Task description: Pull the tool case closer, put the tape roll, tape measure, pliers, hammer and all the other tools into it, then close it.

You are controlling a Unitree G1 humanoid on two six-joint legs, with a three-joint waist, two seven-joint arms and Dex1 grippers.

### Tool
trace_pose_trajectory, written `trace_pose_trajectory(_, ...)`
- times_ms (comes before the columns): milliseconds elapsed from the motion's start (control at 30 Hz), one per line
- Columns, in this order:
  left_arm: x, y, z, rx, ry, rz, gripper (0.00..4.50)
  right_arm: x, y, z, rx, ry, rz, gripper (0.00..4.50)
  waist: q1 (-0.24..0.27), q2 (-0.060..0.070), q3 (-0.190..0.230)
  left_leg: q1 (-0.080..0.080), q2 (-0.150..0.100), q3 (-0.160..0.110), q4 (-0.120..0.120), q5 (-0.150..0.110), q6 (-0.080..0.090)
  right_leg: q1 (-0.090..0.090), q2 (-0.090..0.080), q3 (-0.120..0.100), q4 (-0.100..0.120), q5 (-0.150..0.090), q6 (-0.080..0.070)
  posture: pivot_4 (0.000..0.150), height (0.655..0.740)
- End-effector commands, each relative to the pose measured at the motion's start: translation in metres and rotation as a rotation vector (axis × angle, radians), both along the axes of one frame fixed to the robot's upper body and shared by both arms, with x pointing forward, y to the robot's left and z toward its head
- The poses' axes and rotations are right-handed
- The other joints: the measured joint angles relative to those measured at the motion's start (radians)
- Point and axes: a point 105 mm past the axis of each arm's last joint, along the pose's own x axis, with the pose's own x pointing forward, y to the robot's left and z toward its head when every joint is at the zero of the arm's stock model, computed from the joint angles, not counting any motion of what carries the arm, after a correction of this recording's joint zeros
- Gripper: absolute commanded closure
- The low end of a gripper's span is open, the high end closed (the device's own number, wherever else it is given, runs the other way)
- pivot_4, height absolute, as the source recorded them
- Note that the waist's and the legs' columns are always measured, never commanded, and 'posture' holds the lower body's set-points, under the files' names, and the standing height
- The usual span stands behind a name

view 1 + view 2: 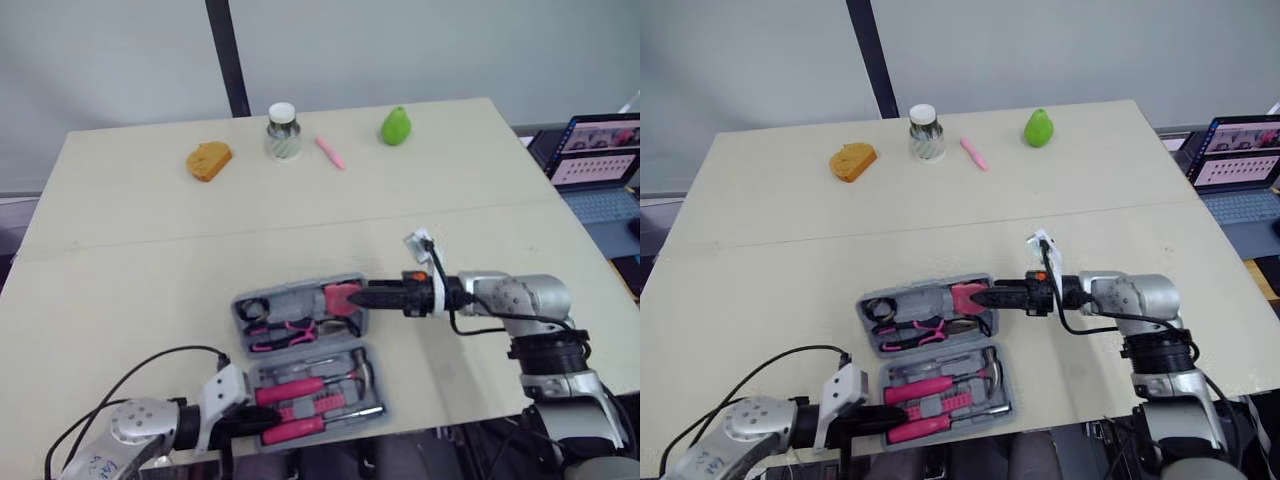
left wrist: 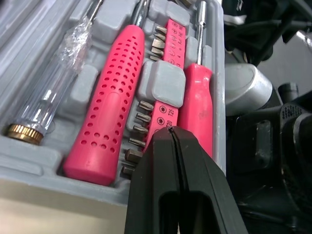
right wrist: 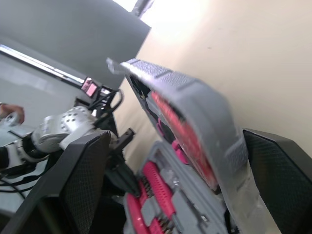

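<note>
Your left gripper (image 1: 268,422) lies at the table's near edge, fingers pressed together on nothing. Its tips rest over the front half of the open tool case (image 1: 240,312), just above a smooth pink handle (image 2: 109,105) and a strip of bits (image 2: 161,114) seated in their slots. Further right, your right gripper (image 1: 365,297) reaches in sideways, fingers spread to either side of the rear half's right edge, which sits tilted between them.

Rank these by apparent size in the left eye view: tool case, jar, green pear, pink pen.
1. tool case, largest by far, though it is also nearest the camera.
2. jar.
3. green pear, about half the jar's size.
4. pink pen, smallest.
</note>
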Motion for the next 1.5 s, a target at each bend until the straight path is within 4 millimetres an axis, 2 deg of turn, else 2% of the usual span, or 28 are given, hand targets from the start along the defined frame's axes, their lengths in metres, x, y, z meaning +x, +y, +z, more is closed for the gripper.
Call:
trace_pose_trajectory(33,0.004,0.029,0.011,0.024,0.022,0.123,4.5,-0.01,0.0,0.018,0.045,-0.045,0.058,0.03,0.002,0.0,0.0,0.0,0.0,0.0,0.0,0.0,0.0,0.0,0.0,0.0,0.0,0.0,0.0,0.15,0.74)
trace_pose_trajectory(167,0.011,0.057,0.045,0.012,-0.023,0.215,4.5,-0.02,-0.005,0.021,0.045,-0.04,0.092,0.03,0.003,-0.002,0.001,-0.002,0.0,0.0,0.001,0.0,0.0,-0.001,0.0,0.0,0.0,0.0,-0.001,0.15,0.74)
trace_pose_trajectory(267,0.02,0.076,0.066,0.005,-0.056,0.282,4.5,-0.037,-0.005,0.025,0.067,-0.028,0.156,0.03,0.006,-0.003,0.001,-0.002,-0.001,0.0,0.001,0.0,0.0,-0.001,-0.001,0.0,-0.001,0.0,-0.001,0.15,0.74)
trace_pose_trajectory(433,0.023,0.084,0.066,0.011,-0.051,0.303,4.5,-0.052,-0.001,0.029,0.064,-0.036,0.211,0.03,0.005,-0.003,0.002,-0.002,-0.002,0.0,0.001,0.0,0.001,-0.001,-0.001,0.0,-0.001,0.0,0.0,0.15,0.74)
trace_pose_trajectory(600,0.024,0.093,0.069,0.027,-0.066,0.324,4.5,-0.071,-0.01,0.03,0.016,-0.026,0.252,0.03,0.006,-0.004,0.002,-0.002,-0.002,0.0,0.001,0.0,0.0,-0.001,-0.001,0.0,-0.001,0.0,0.0,0.15,0.74)
trace_pose_trajectory(700,0.027,0.095,0.071,0.035,-0.072,0.328,4.5,-0.084,-0.017,0.022,-0.028,0.008,0.268,0.03,0.007,-0.005,0.002,-0.002,-0.002,0.0,0.001,0.0,0.0,-0.001,-0.001,0.0,-0.001,0.0,0.0,0.15,0.74)
trace_pose_trajectory(833,0.03,0.09,0.072,0.03,-0.08,0.322,4.5,-0.091,-0.018,0.016,-0.045,0.03,0.278,0.03,0.017,-0.007,0.002,-0.002,-0.002,0.0,0.001,-0.001,0.0,-0.001,-0.001,0.0,-0.001,0.0,0.0,0.15,0.74)
trace_pose_trajectory(1000,0.033,0.088,0.075,0.028,-0.091,0.326,4.5,-0.091,-0.022,0.009,-0.069,0.024,0.235,0.03,0.026,-0.007,0.002,-0.002,-0.001,0.0,0.001,-0.001,0.0,-0.001,-0.001,0.001,-0.001,0.0,0.0,0.15,0.74)
trace_pose_trajectory(1100,0.034,0.095,0.08,0.035,-0.113,0.357,4.5,-0.082,-0.038,0.011,-0.078,-0.027,0.137,0.03,0.03,-0.007,0.002,-0.002,-0.002,0.0,0.001,-0.001,0.0,-0.001,-0.001,0.001,-0.001,0.0,0.0,0.15,0.74)
trace_pose_trajectory(1200,0.034,0.108,0.083,0.057,-0.145,0.418,4.5,-0.069,-0.063,0.005,-0.153,-0.109,0.011,0.03,0.036,-0.008,0.002,-0.003,-0.002,0.0,0.002,-0.001,0.001,-0.001,-0.001,0.0,-0.002,0.0,0.0,0.15,0.74)
trace_pose_trajectory(1300,0.031,0.13,0.085,0.082,-0.183,0.507,3.72,-0.051,-0.103,0.002,-0.215,-0.18,-0.175,0.0,0.037,-0.01,0.001,-0.002,-0.002,0.001,0.002,-0.001,0.001,0.0,-0.001,0.0,-0.002,0.0,0.0,0.15,0.74)
trace_pose_trajectory(1400,0.023,0.149,0.087,0.079,-0.206,0.577,2.25,-0.04,-0.148,-0.005,-0.322,-0.25,-0.327,0.0,0.037,-0.01,0.001,-0.002,-0.002,0.003,0.002,-0.001,0.001,-0.001,-0.001,0.001,-0.002,0.0,0.0,0.15,0.74)
trace_pose_trajectory(1500,0.017,0.163,0.086,0.076,-0.219,0.634,0.76,-0.035,-0.183,-0.016,-0.416,-0.292,-0.429,0.0,0.032,-0.011,0.001,-0.001,-0.002,0.004,0.002,-0.001,0.002,-0.001,-0.001,0.001,-0.002,0.0,0.0,0.15,0.74)
